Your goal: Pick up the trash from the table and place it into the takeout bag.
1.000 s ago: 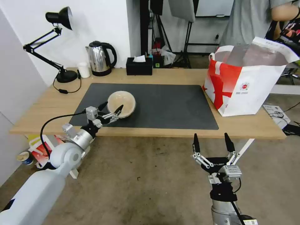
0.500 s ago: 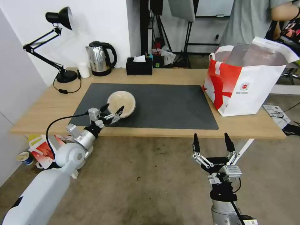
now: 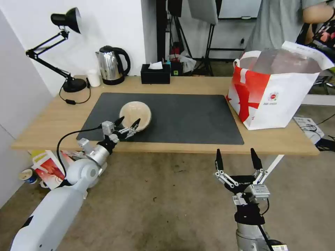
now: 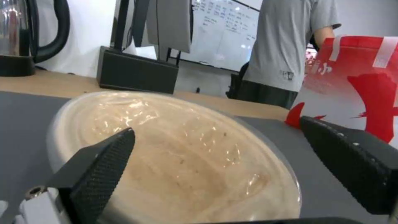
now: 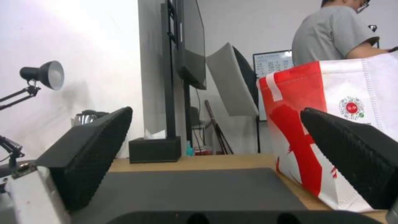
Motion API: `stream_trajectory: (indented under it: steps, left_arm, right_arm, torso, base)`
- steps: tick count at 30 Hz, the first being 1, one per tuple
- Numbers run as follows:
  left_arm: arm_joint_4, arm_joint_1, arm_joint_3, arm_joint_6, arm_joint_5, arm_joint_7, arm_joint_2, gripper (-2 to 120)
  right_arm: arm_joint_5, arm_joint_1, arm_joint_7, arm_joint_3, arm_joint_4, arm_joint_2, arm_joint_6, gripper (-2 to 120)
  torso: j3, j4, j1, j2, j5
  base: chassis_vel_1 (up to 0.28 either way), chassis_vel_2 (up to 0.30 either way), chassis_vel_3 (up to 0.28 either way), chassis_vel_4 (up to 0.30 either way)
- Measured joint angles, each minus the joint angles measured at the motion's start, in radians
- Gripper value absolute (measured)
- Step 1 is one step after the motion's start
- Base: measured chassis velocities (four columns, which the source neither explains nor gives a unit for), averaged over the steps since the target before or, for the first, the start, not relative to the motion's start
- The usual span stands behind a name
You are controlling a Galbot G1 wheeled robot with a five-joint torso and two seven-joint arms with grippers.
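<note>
Vs a second ago: left gripper (image 3: pixel 127 123) lowered slightly and moved a little to the right, arm shifted a bit inward; everything else unmoved. Now sits spread wide at the front-left corner of the dark grey mat (image 3: pixel 188 115), fingertips (image 3: pixel 136 121) straddling the near rim of the round beige lidded takeout bowl (image 3: pixel 135 114), grasping nothing; contact with the rim not clear. From left wrist view: bowl (image 4: pixel 174 149) between both fingers (image 4: pixel 104 165), glossy lid up, gap visible only at the right finger. Bowl resting on the mat's front-left part, well apart from the takeout bag (image 3: pixel 275 92). Bag upright near the right end of the table, just off the mat's right edge, mouth open, silvery lining showing. Right gripper (image 3: pixel 237 161) parked below the front edge of the table, pointing up, fingers fully apart, empty; from right wrist view looking across mat (image 5: pixel 199 186) toward bag (image 5: pixel 331 124). Steel kettle (image 3: pixel 111 65), black tissue box (image 3: pixel 155 74) and desk lamp (image 3: pixel 66 48) along the back edge, left half.
</note>
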Motion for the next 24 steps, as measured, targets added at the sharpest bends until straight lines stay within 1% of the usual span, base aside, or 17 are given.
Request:
stream_trajectory:
  steps: [5,7,8,12,13,17,21,24]
  left_arm:
    - [-0.027,0.001,-0.008,0.000,-0.007,-0.022,0.018,99]
    - [-0.056,0.005,-0.021,0.001,-0.023,-0.045,0.042,100]
    - [-0.056,0.005,-0.021,0.001,-0.023,-0.045,0.042,100]
    - [-0.096,0.020,-0.056,0.001,-0.047,-0.072,0.085,100]
    - [-0.096,0.020,-0.056,0.001,-0.047,-0.072,0.085,100]
    - [-0.143,0.026,-0.084,0.007,-0.085,-0.100,0.133,100]
    - [-0.173,0.043,-0.115,0.016,-0.110,-0.124,0.153,100]
    - [-0.181,0.064,-0.141,0.018,-0.114,-0.129,0.154,100]
  right_arm:
    - [0.000,0.000,0.000,0.000,0.000,0.000,0.000,100]
    - [0.000,0.000,0.000,0.000,0.000,0.000,0.000,100]
    - [0.000,0.000,0.000,0.000,0.000,0.000,0.000,100]
    - [0.000,0.000,0.000,0.000,0.000,0.000,0.000,100]
    - [0.000,0.000,0.000,0.000,0.000,0.000,0.000,100]
    - [0.000,0.000,0.000,0.000,0.000,0.000,0.000,100]
    - [0.000,0.000,0.000,0.000,0.000,0.000,0.000,100]
    - [0.000,0.000,0.000,0.000,0.000,0.000,0.000,100]
  torso:
    - [0.000,0.0000,0.000,0.000,0.0000]
    - [0.000,0.0000,0.000,0.000,0.0000]
    - [0.000,0.0000,0.000,0.000,0.0000]
    - [0.000,0.0002,0.000,0.000,-0.0001]
    - [0.000,0.0002,0.000,0.000,-0.0001]
    - [0.000,0.0000,0.000,0.000,-0.0001]
    - [0.000,0.0000,0.000,0.000,0.0001]
    - [0.000,0.0000,0.000,0.000,-0.0001]
  base:
    - [0.000,0.000,0.000,0.000]
    - [0.000,0.000,0.000,0.000]
    - [0.000,0.000,0.000,0.000]
    - [0.000,0.000,0.000,0.000]
    - [0.000,0.000,0.000,0.000]
    - [0.000,0.000,0.000,0.000]
    - [0.000,0.000,0.000,0.000]
    - [0.000,0.000,0.000,0.000]
